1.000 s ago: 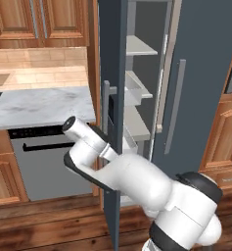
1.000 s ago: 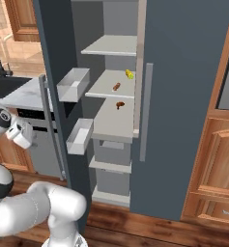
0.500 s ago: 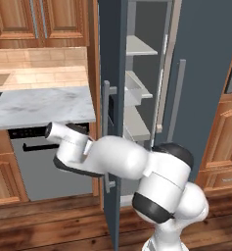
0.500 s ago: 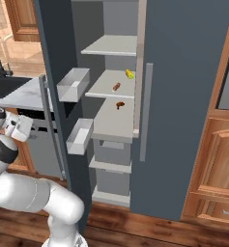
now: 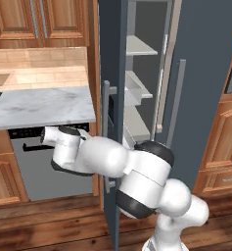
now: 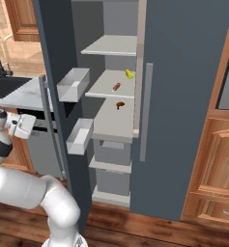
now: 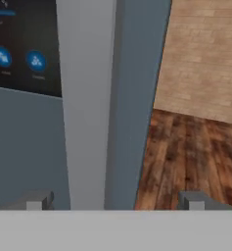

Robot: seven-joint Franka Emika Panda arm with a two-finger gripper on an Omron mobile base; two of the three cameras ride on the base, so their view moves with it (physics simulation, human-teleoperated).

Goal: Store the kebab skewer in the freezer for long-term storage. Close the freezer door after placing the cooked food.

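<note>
The kebab skewer (image 6: 129, 74) lies near the front middle of the middle freezer shelf (image 6: 104, 90), so what is left is shutting the freezer door (image 6: 58, 72), which stands wide open. The hand (image 7: 115, 200) is empty and spread wide, its two fingertips (image 7: 36, 200) apart, facing the outer face of the door just beside the long bar handle (image 7: 85, 103) and the blue-lit panel (image 7: 19, 46). The main risk, as I judge it, is a glancing push: contact near the door's free edge could let the hand slide off toward the wooden floor (image 7: 186, 157), leaving the door ajar. Pushing on the panel rather than the flat door skin is another poor choice. The arm's elbow (image 5: 147, 171) sits close to the door edge and could block its swing.
</note>
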